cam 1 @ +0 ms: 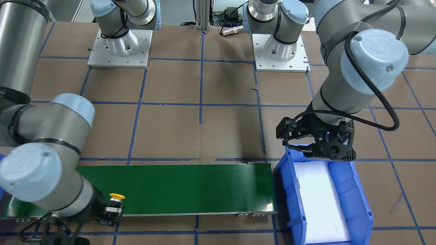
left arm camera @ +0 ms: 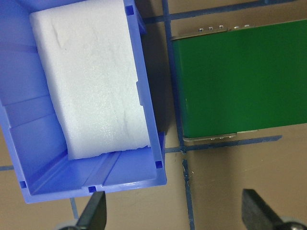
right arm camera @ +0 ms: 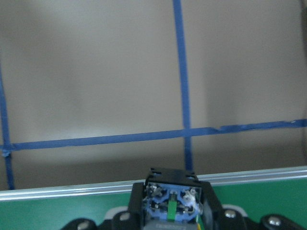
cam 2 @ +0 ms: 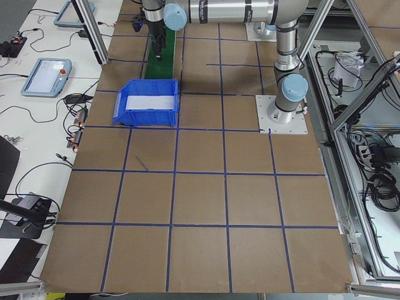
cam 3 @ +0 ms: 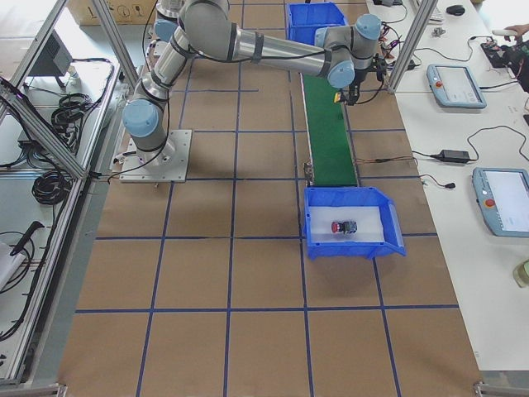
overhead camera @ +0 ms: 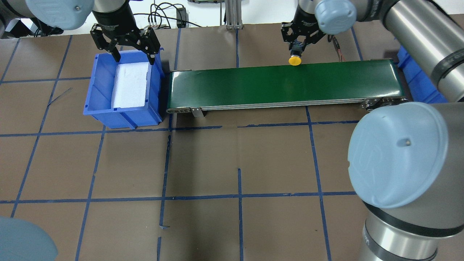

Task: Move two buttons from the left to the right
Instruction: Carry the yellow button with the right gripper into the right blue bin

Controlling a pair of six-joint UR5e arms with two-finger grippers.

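The yellow-capped button hangs sideways at the far edge of the green conveyor belt, with my right gripper shut on it. The front-facing view shows the same yellow-capped button in that gripper. Its contact block fills the bottom of the right wrist view. The red-capped button lies on white foam in the right blue bin. My left gripper stands open and empty over the back rim of the left blue bin. Its fingertips frame that bin's corner.
The left bin holds only a white foam pad. The right bin is mostly hidden behind my right arm in the overhead view. Brown paper with a blue tape grid covers the table. Operator desks with tablets line the belt side.
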